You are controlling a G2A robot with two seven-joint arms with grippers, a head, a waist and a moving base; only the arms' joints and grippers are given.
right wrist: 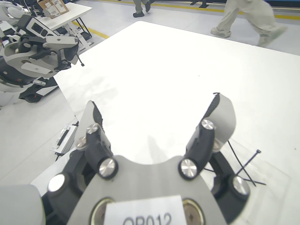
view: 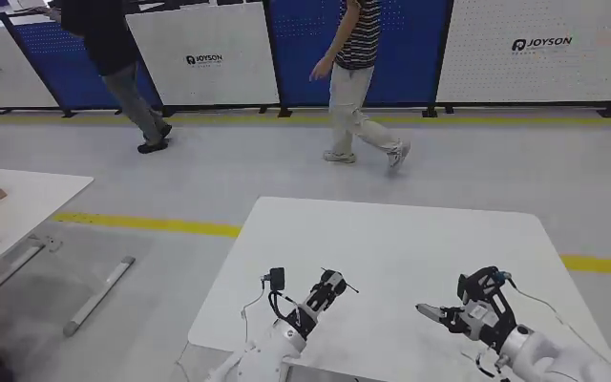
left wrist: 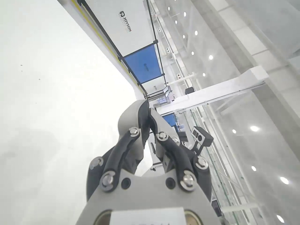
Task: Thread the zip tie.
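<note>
Right end effector [right wrist: 153, 98] spread; left end effector [left wrist: 147, 108] pinching zip tie [right wrist: 79, 60].

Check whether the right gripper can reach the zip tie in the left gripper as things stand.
Probably yes. The right gripper is open, the zip tie sticks out of the shut left gripper, and only the table top lies between them.

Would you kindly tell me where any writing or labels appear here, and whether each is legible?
White wall panel: logo with wordmark, legible.
Label at the base of the right end effector: cut off by the frame edge.
Cardboard box: stickers too small to read.
</note>
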